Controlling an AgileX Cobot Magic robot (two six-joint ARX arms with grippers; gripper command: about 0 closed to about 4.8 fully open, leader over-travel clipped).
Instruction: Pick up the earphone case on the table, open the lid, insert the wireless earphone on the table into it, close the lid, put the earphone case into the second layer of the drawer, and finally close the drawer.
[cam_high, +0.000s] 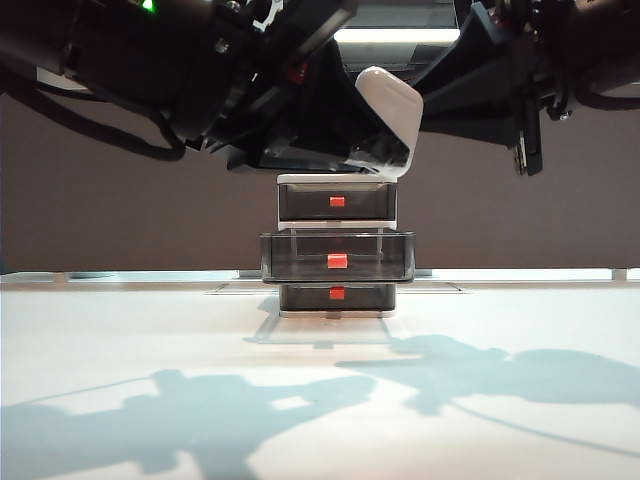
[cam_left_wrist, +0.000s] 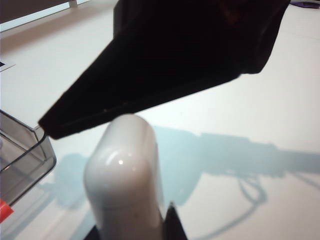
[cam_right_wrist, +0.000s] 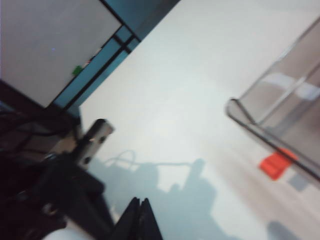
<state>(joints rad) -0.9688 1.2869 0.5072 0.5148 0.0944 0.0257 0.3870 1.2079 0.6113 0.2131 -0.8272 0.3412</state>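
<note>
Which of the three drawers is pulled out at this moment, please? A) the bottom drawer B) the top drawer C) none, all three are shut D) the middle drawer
D: in the exterior view the second layer of the drawer juts forward of the white-framed drawer unit, while the top and bottom ones sit flush. The left gripper holds the earphone case above it; the right gripper is shut and empty.

- The earphone case (cam_left_wrist: 125, 175) is cut off by the left wrist view's lower edge.
- The drawer (cam_right_wrist: 280, 125) is blurred in the right wrist view, cropped at right.
- The left gripper (cam_left_wrist: 132, 235) shows only finger slivers.
</note>
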